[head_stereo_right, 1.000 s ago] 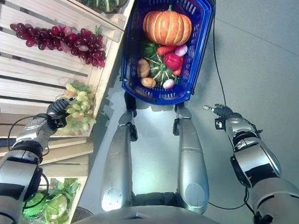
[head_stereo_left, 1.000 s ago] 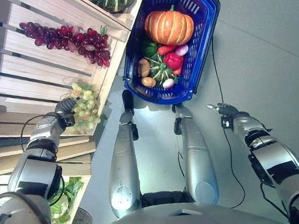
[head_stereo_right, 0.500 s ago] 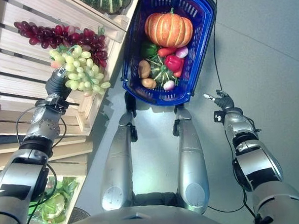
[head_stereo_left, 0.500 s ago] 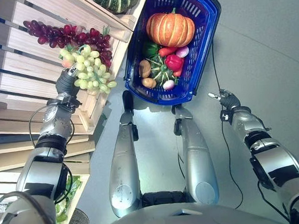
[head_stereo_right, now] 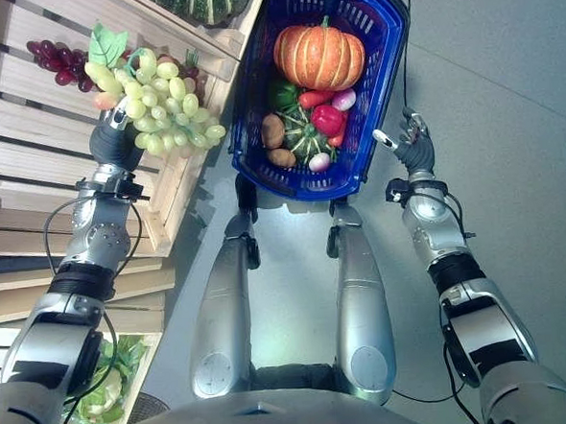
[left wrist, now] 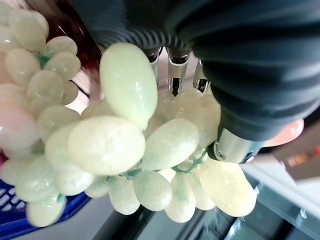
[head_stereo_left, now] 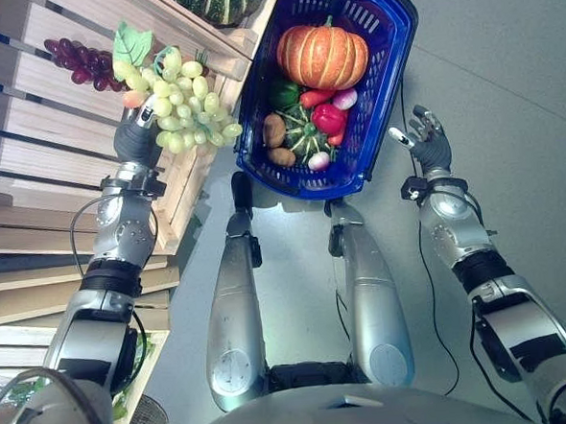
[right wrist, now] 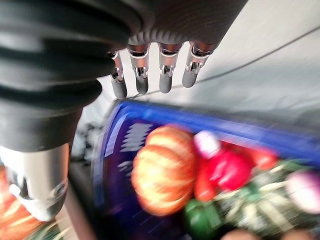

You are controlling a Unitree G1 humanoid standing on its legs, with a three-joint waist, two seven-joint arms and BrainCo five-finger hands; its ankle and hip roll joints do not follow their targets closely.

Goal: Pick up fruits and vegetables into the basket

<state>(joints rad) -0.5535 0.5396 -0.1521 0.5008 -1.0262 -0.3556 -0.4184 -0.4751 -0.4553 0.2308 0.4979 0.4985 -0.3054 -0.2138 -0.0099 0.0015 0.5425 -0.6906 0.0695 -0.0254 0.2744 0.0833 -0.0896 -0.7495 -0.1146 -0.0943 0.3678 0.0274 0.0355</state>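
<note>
My left hand [head_stereo_left: 136, 139] is shut on a bunch of green grapes [head_stereo_left: 185, 107] and holds it in the air above the wooden shelf, just left of the blue basket [head_stereo_left: 383, 90]. In the left wrist view the grapes [left wrist: 125, 145] hang under the curled fingers [left wrist: 172, 75]. The basket on the floor holds an orange pumpkin [head_stereo_left: 322, 54], a red pepper [head_stereo_left: 328, 118], a striped squash, potatoes and other vegetables. My right hand [head_stereo_left: 431, 145] is open beside the basket's right rim, with straight fingers [right wrist: 165, 75] above the floor.
A slatted wooden shelf [head_stereo_left: 40, 160] stands on the left with purple grapes [head_stereo_left: 77, 59] on it and a striped green squash [head_stereo_left: 220, 0] higher up. Lettuce [head_stereo_right: 101, 386] lies in a lower crate. Grey floor [head_stereo_left: 515, 82] stretches right of the basket.
My left hand lifted the green grapes off the shelf and carried them up towards the basket. My right hand rose to the basket's right rim.
</note>
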